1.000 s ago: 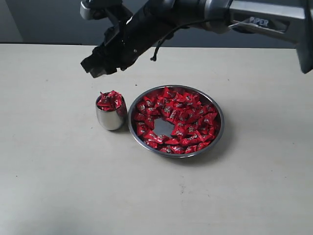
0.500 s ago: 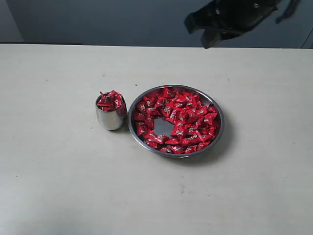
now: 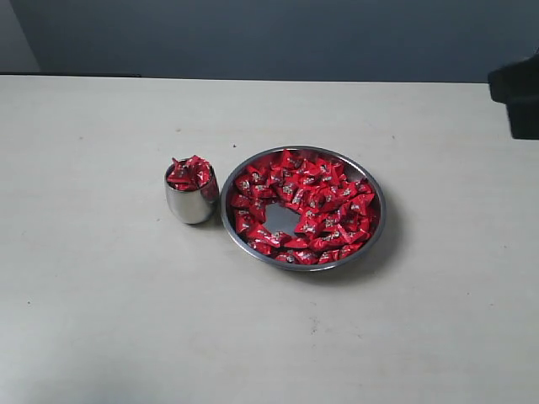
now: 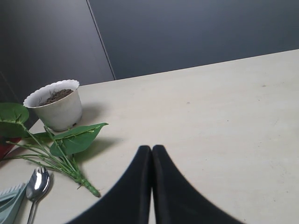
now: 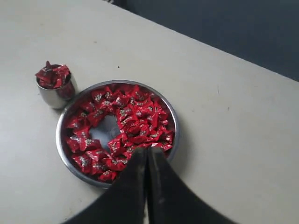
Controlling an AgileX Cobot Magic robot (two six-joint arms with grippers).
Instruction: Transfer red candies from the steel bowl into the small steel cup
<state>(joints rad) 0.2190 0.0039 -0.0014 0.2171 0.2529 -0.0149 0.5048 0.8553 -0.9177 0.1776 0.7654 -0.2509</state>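
Exterior view: the steel bowl [image 3: 381, 210] sits near the middle of the tabletop [image 3: 101, 320]. Its red candies [image 3: 324, 198] form a ring with a bare patch at the centre. The small steel cup [image 3: 190, 206] stands upright just beside the bowl's rim, on the side toward the tabletop's left edge, and is heaped above its lip. Whether cup and bowl touch cannot be settled. You will find only one claw here, the right one, a dark block [image 3: 515, 101] partly in view over the far right corner. Left wrist view: the left claw [image 4: 151, 150] is closed tip to tip and holds nothing. It hangs over bare tabletop near a white plant pot [image 4: 56, 105], a leafy sprig [image 4: 70, 140] and a spoon [image 4: 36, 183], with no task item in sight. Right wrist view: the right claw [image 5: 146, 151] is likewise pressed closed and empty. The bowl lies ahead of and below its tips, with the cup beyond the bowl. Judgement: the right claw is the nearer, and you would need to open it and lower it. The candies lie every way, with no common long axis. The wrapper print is too small to read, and no other writing shows.
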